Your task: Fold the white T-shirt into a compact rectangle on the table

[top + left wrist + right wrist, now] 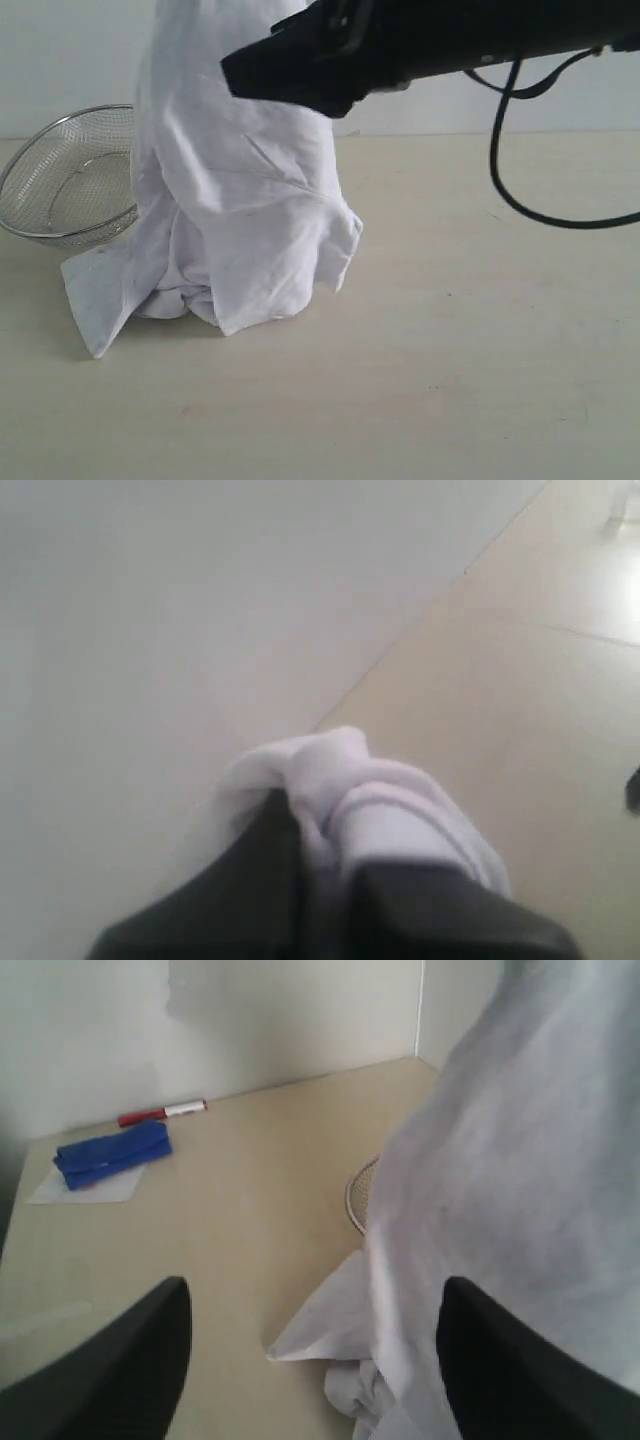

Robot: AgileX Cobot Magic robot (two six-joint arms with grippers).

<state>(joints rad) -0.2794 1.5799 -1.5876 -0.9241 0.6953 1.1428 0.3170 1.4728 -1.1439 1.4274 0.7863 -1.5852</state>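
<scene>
Where bunched into a soft knot, found the white T-shirt (390,825) pinched fast between the closed fingers of the left pincer (325,865).

Noted thin matte cotton, creased, drooping below that pincer in a tall tapering column, lowest folds crumpled on the smooth pale wood-grain table (480,380). Found the right pincer (315,1295) spread wide, dark rounded fingers gripping nothing, cloth hanging close by one finger; touching or not, could not tell. Made out a round shiny wire-mesh basket (60,180) beyond the cloth from the right pincer, partly covered. Lost the shirt's top past the exterior view's edge. Saw the right arm (450,40), black and blurred, crossing in front, thin cable (510,180) looping beneath.
</scene>
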